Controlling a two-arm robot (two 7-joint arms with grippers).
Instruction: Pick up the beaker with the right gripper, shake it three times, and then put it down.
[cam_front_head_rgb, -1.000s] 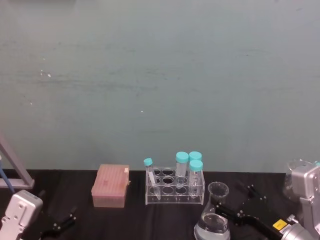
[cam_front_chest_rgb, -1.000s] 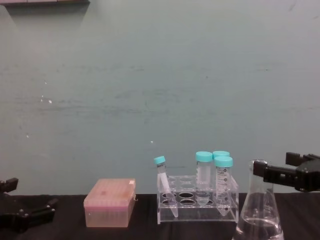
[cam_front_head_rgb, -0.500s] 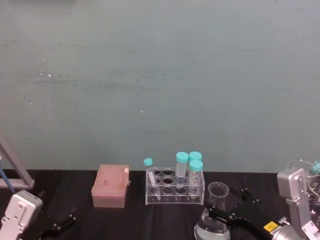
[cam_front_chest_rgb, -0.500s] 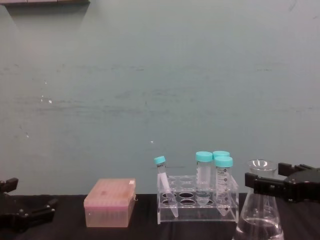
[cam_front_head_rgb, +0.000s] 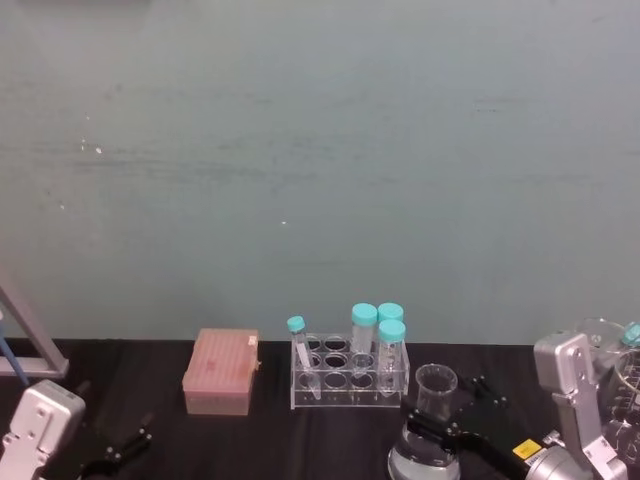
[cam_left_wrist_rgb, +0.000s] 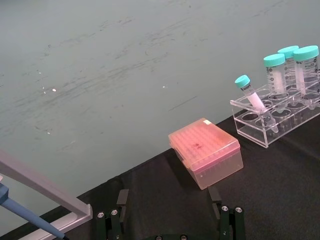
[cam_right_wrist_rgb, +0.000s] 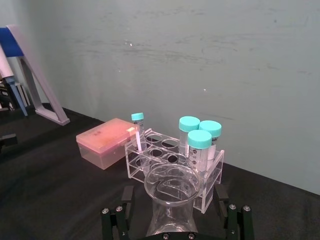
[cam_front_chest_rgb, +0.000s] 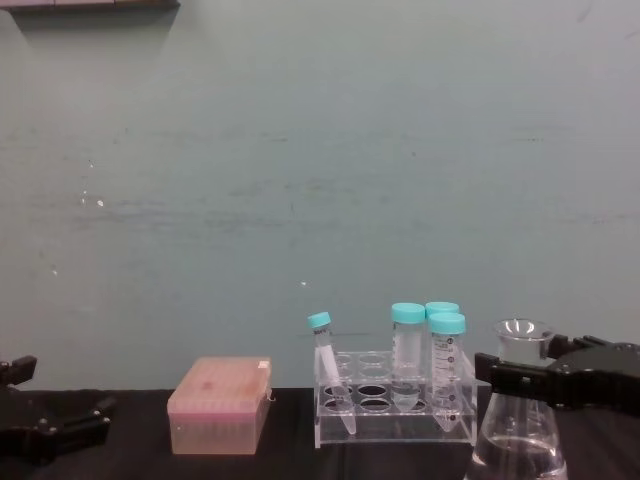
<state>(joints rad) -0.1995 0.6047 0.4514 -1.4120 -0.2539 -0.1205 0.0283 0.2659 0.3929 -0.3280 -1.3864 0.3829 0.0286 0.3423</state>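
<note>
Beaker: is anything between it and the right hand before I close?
Nothing visible. The right hand is open, with a finger on each side of the beaker at its neck and a small gap on each side. The rack stands behind the beaker, not between the two.

Beaker (cam_right_wrist_rgb: 172, 200): upright, between the spread fingers (cam_right_wrist_rgb: 127, 196).
Rack (cam_right_wrist_rgb: 137, 170): just behind beaker, four capped tubes (cam_right_wrist_rgb: 199, 150).
Box (cam_right_wrist_rgb: 102, 142): pink, beside rack.
</note>
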